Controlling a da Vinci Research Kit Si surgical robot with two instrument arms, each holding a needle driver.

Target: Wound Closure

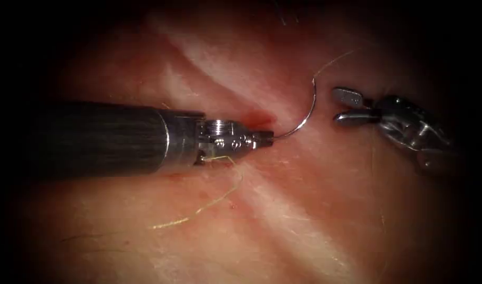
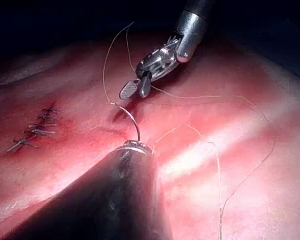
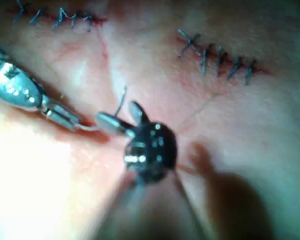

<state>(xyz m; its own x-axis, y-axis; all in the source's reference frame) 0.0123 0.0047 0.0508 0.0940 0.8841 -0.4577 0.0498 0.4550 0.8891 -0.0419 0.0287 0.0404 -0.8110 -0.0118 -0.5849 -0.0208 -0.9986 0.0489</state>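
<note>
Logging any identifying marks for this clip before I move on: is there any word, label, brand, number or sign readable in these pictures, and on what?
None: no text, number or sign can be read.
Left tool, shut on one end of the needle, which is clear of the tissue: bare metal, no marking legible.
Right tool, jaws open, holding nothing: no marking legible.
Thread: no tag.

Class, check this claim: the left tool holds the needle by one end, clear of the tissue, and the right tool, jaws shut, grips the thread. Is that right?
Not quite. The left tool does hold the needle by one end, clear of the tissue. But the right tool has its jaws open and holds nothing; the thread passes beside it. The endoscope view shows this.
</note>
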